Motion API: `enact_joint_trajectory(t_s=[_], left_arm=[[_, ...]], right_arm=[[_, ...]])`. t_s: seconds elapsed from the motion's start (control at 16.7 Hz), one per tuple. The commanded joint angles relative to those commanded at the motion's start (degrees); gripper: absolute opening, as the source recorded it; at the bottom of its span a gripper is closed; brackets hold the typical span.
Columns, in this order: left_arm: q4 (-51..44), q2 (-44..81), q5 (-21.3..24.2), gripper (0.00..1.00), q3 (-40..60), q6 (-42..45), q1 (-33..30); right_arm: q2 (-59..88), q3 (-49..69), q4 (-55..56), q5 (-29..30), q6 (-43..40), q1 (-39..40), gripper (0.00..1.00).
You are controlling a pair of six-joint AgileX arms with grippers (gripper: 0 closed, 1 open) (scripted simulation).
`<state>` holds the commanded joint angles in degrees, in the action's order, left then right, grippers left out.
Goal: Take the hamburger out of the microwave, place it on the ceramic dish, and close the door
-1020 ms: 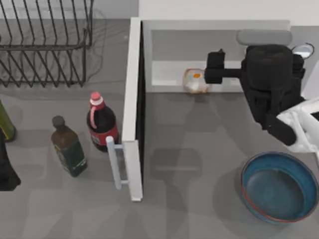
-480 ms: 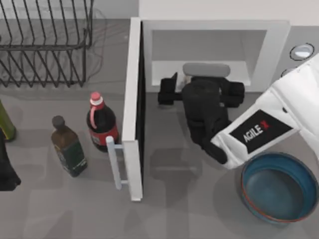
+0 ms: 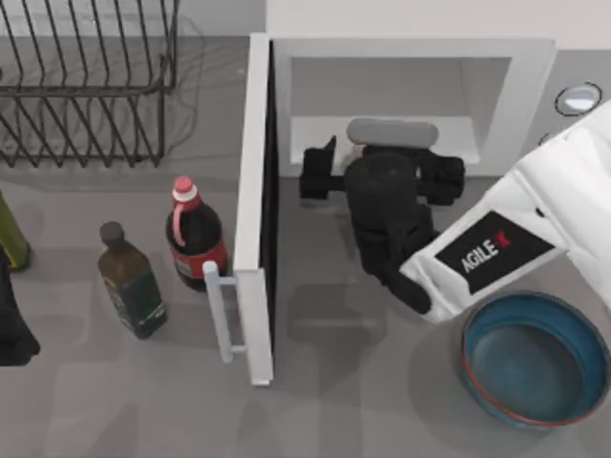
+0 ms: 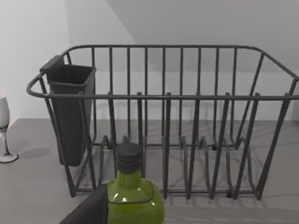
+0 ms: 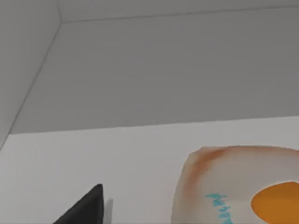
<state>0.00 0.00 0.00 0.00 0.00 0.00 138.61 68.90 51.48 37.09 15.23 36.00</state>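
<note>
The white microwave (image 3: 410,48) stands at the back with its door (image 3: 256,191) swung wide open toward the front. My right gripper (image 3: 382,175) hovers at the mouth of the cavity, open, and covers the hamburger from above. In the right wrist view the hamburger (image 5: 233,186) lies close ahead on the white cavity floor, cream with orange patches, with one dark fingertip (image 5: 86,205) beside it and apart from it. The teal ceramic dish (image 3: 535,358) sits at the front right, holding nothing. My left arm (image 3: 11,329) stays parked at the left edge.
A black wire rack (image 3: 86,81) stands at the back left. A red-capped dark bottle (image 3: 194,239) and a dark green bottle (image 3: 129,281) stand just left of the door's handle (image 3: 221,315). A green bottle (image 4: 133,196) is close under the left wrist.
My right arm swung from the cavity's right side to the middle of its opening, hiding the hamburger from above. In the last half second it edged slightly toward the cavity.
</note>
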Motion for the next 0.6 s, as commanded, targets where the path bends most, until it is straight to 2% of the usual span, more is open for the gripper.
enact_joint_trajectory(t_s=[0.24, 0.6], left_arm=[[0.0, 0.0, 0.0, 1.00, 0.0, 0.0, 0.0], [0.0, 0.0, 0.0, 1.00, 0.0, 0.0, 0.0]], right_arm=[[5.0, 6.4, -3.2, -1.4, -0.7, -1.3, 1.00], [18.3, 29.5, -13.3, -5.9, -2.8, -5.5, 1.00]])
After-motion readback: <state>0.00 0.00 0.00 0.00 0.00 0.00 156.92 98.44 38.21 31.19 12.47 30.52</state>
